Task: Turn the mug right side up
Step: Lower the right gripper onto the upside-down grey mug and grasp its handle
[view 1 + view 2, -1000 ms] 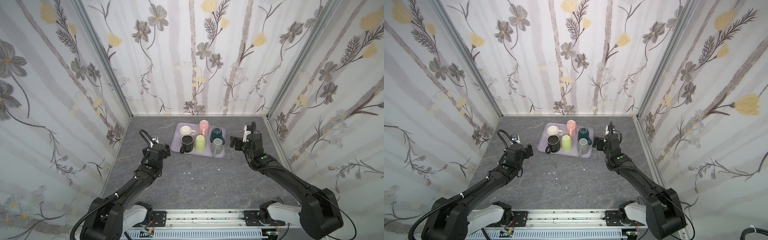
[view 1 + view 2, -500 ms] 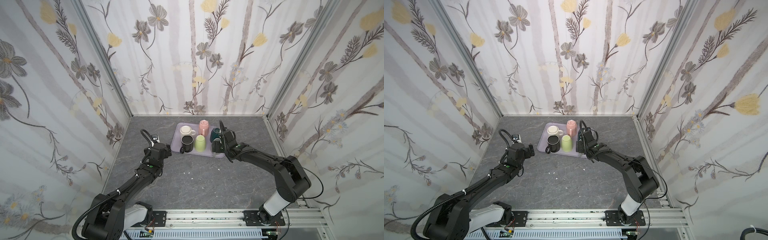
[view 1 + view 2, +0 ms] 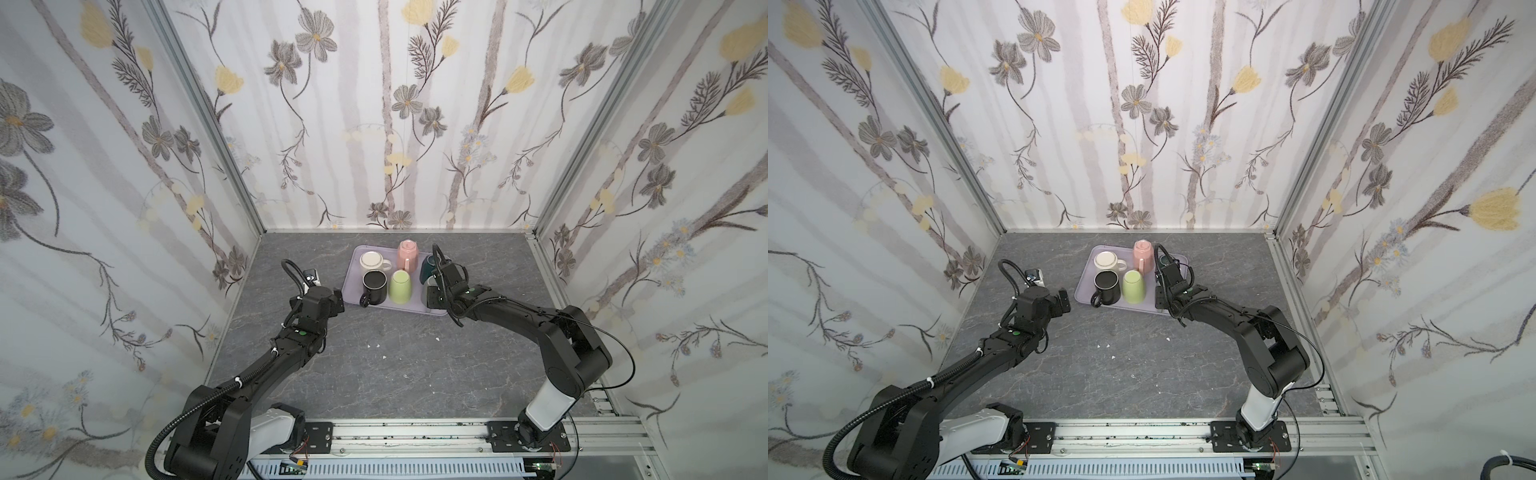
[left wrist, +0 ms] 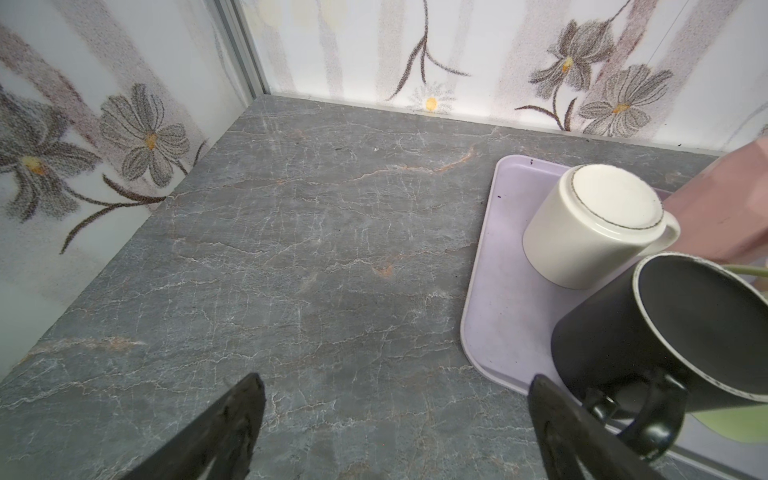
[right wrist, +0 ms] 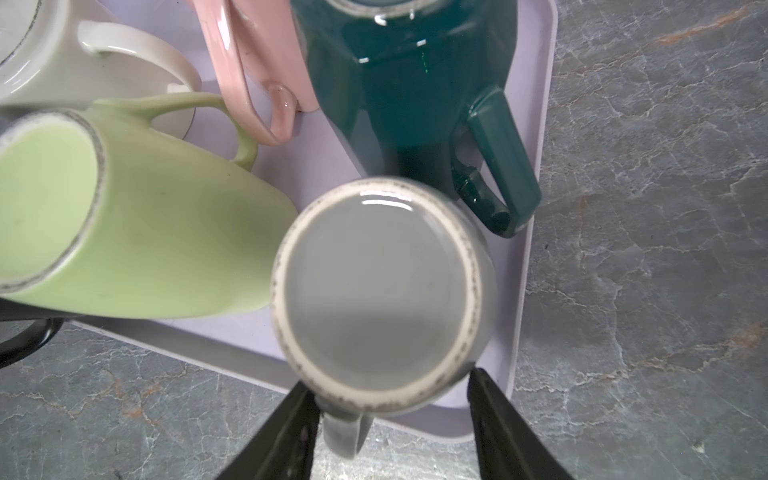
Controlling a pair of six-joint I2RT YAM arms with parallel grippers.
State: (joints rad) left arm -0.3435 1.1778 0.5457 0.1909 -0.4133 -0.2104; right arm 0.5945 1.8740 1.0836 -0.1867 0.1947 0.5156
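The grey mug (image 5: pixel 378 282) stood upside down at the near right corner of the lilac tray (image 5: pixel 232 345). The right fingers (image 5: pixel 286 436) sat partly spread astride its handle, not yet pinching it. The left fingers (image 4: pixel 224 424) hung spread wide over the counter (image 4: pixel 291 249) beside the tray.

**Grey marbled table with one tray**

I see a dark grey table (image 3: pixel 374 386) veined like marble. A pale lavender tray (image 3: pixel 352 287) lies flat on it, toward the back and about mid-width. A few small white specks (image 3: pixel 377 345) lie scattered on the bare surface in front of the tray.
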